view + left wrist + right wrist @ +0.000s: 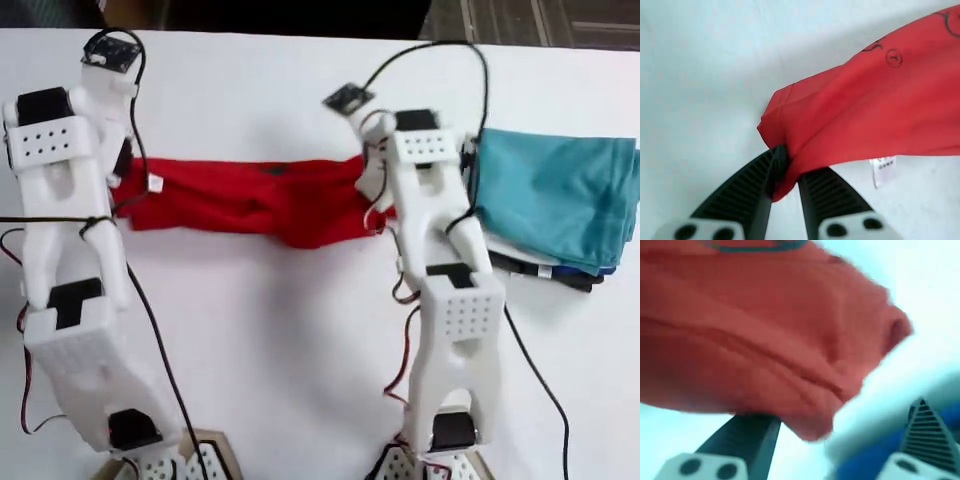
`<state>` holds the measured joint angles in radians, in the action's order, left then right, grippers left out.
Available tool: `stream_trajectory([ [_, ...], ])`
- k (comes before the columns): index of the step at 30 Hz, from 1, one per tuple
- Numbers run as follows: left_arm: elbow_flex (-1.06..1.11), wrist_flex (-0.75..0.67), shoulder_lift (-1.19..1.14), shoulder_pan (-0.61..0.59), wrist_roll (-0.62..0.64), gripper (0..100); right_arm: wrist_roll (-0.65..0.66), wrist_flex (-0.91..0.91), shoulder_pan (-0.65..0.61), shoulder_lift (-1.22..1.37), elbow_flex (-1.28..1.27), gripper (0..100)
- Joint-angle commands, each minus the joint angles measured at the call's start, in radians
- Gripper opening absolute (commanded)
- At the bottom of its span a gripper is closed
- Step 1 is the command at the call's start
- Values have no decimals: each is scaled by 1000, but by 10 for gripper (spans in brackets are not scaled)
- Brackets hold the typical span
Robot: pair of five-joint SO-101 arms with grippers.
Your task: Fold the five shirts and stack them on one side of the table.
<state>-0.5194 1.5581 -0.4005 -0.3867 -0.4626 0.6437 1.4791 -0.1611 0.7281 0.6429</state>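
I have the left claw [790,167] pinched on the half-folded red cloth shirt [250,200], right claw [847,412] gaping; teal-topped stack of folded shirts [555,195] done, right.

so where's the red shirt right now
In the high view the red shirt stretches across the table, one end pinched in the left gripper, the other near the teal-topped stack.
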Motion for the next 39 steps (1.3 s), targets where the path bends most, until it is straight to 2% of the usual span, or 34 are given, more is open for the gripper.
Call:
stream_trajectory([
  [1,-19,-8,5,-9,8,25,-9,140,47,21,233,364],
  [4,-19,-8,5,-9,8,25,-9,234,58,19,347,361],
  [8,-19,-9,5,-9,8,25,-8,237,42,-31,267,326],
  [11,-21,-14,-11,-9,8,25,-8,237,-12,-128,84,277],
  [16,-27,-14,-80,-9,8,25,0,234,-76,-372,-253,316],
  [22,-31,-29,-104,-9,8,25,0,220,-143,-567,-655,316],
  [30,-31,-29,-104,-6,8,25,-15,-1,-248,-687,-1003,316],
  [39,-31,-29,-104,-6,8,25,-330,-314,-249,-685,-1048,315],
])
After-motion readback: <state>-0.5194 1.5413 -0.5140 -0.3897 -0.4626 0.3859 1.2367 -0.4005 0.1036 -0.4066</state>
